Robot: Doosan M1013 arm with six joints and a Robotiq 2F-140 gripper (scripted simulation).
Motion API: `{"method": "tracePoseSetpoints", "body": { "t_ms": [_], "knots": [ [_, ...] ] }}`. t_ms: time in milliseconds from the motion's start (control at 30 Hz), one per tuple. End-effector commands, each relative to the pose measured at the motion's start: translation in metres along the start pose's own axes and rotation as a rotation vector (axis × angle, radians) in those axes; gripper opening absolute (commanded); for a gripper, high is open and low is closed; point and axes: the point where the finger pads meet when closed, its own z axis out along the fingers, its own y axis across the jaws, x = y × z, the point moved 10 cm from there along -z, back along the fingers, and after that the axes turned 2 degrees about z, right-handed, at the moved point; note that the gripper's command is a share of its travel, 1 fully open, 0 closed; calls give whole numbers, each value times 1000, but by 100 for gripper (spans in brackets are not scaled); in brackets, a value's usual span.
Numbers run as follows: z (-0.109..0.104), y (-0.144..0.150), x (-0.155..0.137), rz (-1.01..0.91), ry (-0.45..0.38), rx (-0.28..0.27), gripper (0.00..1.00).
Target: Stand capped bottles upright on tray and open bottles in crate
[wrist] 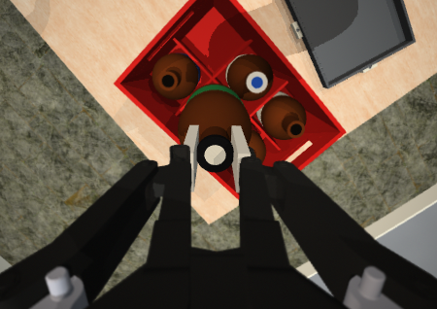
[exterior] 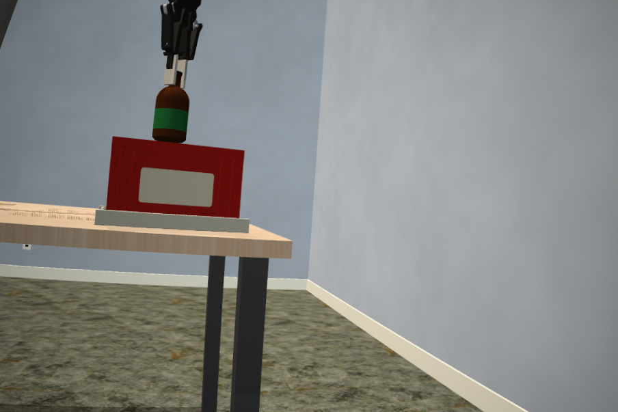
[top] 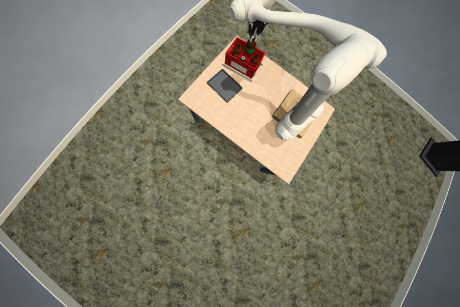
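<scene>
My gripper (top: 253,38) (exterior: 176,79) (wrist: 215,140) is shut on the neck of a brown green-label bottle (top: 250,45) (exterior: 170,118) (wrist: 214,117) with a black-rimmed, cream-centred cap. It hangs nearly upright, its base about at the rim height of the red crate (top: 249,73) (exterior: 124,188) (wrist: 316,112). In the crate stand a bottle with a white-and-blue cap (top: 242,58) (wrist: 256,83), an open bottle (top: 256,59) (wrist: 176,78) and another open bottle (top: 234,53) (wrist: 284,117). A further bottle (top: 238,48) (wrist: 256,151) is partly hidden in the wrist view. The dark tray (top: 217,80) (wrist: 335,63) holds no bottle.
The tray lies beside the crate's long side on the wooden table (top: 237,117) (exterior: 50,218). A pale strip (exterior: 169,221) runs along the crate's base. A tan block (top: 287,103) stands near the arm's base. The crate's walls and dividers rise around the bottles.
</scene>
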Motion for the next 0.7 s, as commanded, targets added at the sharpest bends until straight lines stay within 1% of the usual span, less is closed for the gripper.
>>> {"method": "tracePoseSetpoints", "body": {
  "t_ms": [0, 133, 600, 667],
  "knots": [
    [-1, 1, 10, 0, 0, 0, 0],
    [-1, 1, 13, 0, 0, 0, 0],
    [-1, 5, 53, 0, 0, 0, 0],
    [-1, 5, 53, 0, 0, 0, 0]
  ]
}}
